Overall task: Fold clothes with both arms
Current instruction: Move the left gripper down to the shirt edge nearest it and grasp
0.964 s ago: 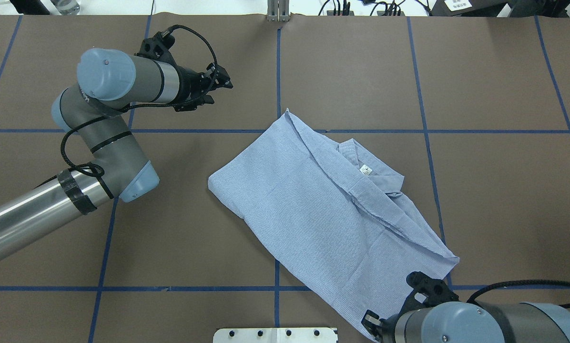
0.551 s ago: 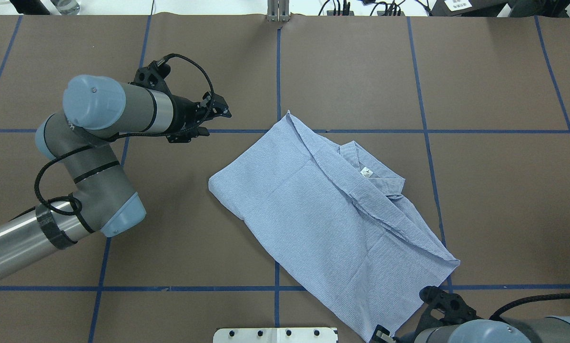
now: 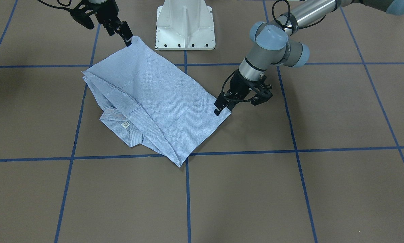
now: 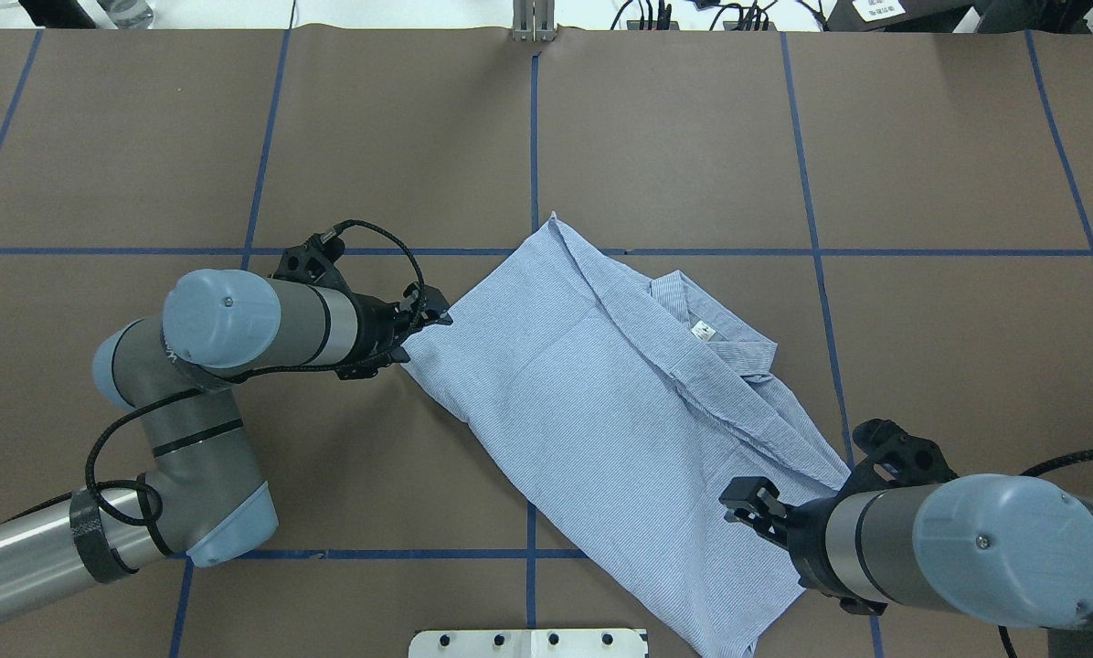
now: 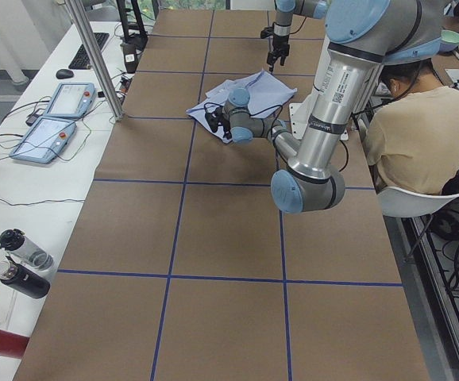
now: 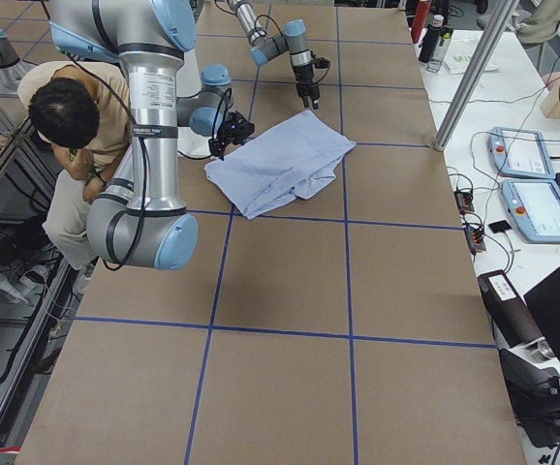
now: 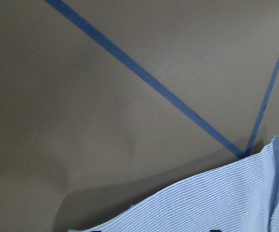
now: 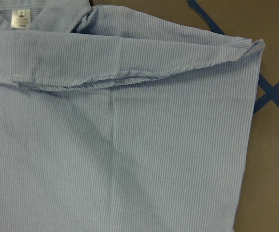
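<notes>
1. Lying flat and folded on the table [image 4: 967, 384], the shirt [image 4: 592, 402] forms a long rectangle set diagonally near the middle. One end is close to the base [image 3: 185, 27], and the far corner touches a cross line of tape [image 4: 693, 251].
2. The collar [image 4: 738, 352] and white label [image 4: 703, 329] face up. They poke out from under a folded-over flap on the robot's right side, and a crease ridge runs along the shirt's length beside them.
3. The left gripper [image 4: 423, 320] is low at the shirt's left corner.
   - In the front view its fingers [image 3: 218, 109] stand apart at the cloth edge.
   - In the left wrist view only dark tips show at the bottom edge, well apart, over the striped hem.
   - The jaws are open and hold nothing.
4. The right gripper [image 4: 749, 501] hangs above the shirt's near-base end.
   - The right wrist view looks down on a wide stretch of cloth, with the label at top left and no fingers in frame.
   - The jaws stand wide open.
   - The cloth under it lies flat.
5. The table is covered in brown sheet, gridded with blue tape.
6. In the side views a person [image 5: 420, 135] in a beige top sits behind the base. Two tablets [image 5: 55, 119] and some bottles [image 5: 19, 262] are on the white bench along the table's far edge.
</notes>
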